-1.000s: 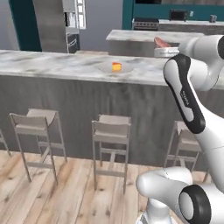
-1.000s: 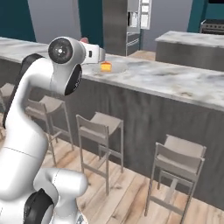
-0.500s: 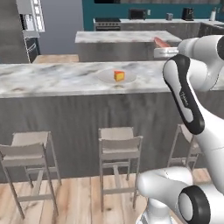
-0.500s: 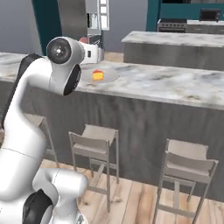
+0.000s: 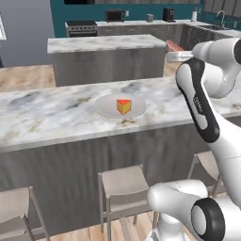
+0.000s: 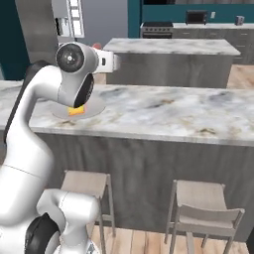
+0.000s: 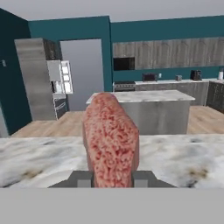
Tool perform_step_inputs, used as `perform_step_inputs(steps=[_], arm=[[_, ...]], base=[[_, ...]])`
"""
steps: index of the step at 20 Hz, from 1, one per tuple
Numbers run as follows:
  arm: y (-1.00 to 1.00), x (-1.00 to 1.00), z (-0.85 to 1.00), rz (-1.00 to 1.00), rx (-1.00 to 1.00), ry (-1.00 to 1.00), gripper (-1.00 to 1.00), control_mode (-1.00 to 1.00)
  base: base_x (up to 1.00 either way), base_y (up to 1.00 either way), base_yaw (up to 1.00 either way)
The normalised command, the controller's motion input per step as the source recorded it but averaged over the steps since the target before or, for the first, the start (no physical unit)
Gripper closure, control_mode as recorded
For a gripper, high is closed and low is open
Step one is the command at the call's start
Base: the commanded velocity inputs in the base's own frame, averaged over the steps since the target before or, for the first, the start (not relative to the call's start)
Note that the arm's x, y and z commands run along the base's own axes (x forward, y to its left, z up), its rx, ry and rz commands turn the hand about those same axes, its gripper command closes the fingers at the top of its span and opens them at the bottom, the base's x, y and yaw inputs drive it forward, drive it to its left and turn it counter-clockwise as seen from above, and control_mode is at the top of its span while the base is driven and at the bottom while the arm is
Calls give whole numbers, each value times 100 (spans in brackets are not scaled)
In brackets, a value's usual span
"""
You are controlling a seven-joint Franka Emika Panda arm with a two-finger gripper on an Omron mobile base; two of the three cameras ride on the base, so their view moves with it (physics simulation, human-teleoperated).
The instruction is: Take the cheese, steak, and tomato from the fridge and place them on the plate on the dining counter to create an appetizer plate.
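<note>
Since the steak (image 7: 110, 140) is a flat slab of meat, it probably handles soft and a little slick — light, apt to droop if pinched at a tip, so a grip across its short end near the middle seems safest; the gripper (image 7: 112, 178) has it that way now, fingers (image 7: 81, 179) clenched on its lower end, slab standing up between them above the dining counter (image 5: 56, 115); the cheese (image 5: 124, 106) already sits on the plate (image 5: 106, 107) — tomato not placed.
</note>
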Motion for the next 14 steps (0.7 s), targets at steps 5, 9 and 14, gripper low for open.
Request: perform_step_inputs(steps=[5,9,14], arm=[[0,0,0,0,0,0,100,100],[0,0,0,0,0,0,100,100],[68,60,-4,-13,-6,7,100,-100]], base=[[93,37,-30],[66,87,-28],[0,0,0]])
